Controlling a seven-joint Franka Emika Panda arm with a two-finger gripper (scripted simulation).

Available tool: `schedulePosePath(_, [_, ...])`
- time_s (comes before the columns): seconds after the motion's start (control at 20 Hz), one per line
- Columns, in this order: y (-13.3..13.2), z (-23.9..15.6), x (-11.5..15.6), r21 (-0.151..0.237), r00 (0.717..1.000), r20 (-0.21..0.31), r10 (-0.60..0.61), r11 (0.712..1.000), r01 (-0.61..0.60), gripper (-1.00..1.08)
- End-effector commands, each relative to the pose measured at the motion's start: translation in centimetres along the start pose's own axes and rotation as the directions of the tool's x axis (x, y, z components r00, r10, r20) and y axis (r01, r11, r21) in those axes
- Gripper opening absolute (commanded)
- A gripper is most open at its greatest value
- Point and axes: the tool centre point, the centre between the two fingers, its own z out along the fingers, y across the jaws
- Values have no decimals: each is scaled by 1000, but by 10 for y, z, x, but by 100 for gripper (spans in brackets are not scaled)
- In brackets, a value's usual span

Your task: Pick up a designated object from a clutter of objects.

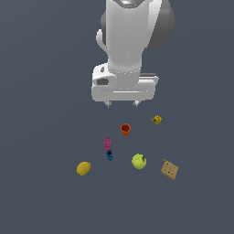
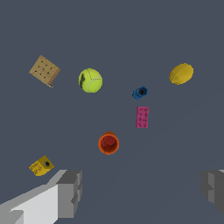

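Fingers (image 2: pixel 142 192): spread wide, holding nothing, hanging above the counter (image 1: pixel 41 192) at the far side of the clutter; both tips show in the exterior view just under the white hand.

Orange-red cup (image 1: pixel 125 129): designated item. Stands upright on the counter, mouth up, dark hollow visible from above (image 2: pixel 108 143). Long axis vertical; round in plan, so no preferred grasp angle by my reading. Lies just nearward of the fingers and below them, roughly between the two tips' lines, slightly toward the exterior view's right. Judged next move: a short shift nearward, then straight descent to straddle the rim.

Neighbours:
- Yellow cube (image 1: pixel 156 119), right of the cup, apart from it.
- Pink block (image 1: pixel 107 143), near-left of the cup, close but not touching.
- Blue piece (image 1: pixel 109 155), just nearer than the pink block.
- Green ball (image 1: pixel 139 161), nearer still.
- Lemon (image 1: pixel 83 168), near-left, well apart.
- Cracker square (image 1: pixel 169 169), near-right, well apart.
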Motion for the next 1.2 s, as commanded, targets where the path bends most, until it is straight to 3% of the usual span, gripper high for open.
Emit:
schedulePosePath(0.0, [-1,8,0,0,1000,-1,24,1000,-24,100])
schedulePosePath(0.55, [-11,72,-1,2,975,-12,221,975,-221,100])
schedulePosePath(0.85, [-17,116,-8,6,934,-20,357,934,-357,100])
schedulePosePath(1.15, [-23,157,-20,12,876,-26,482,876,-482,100])
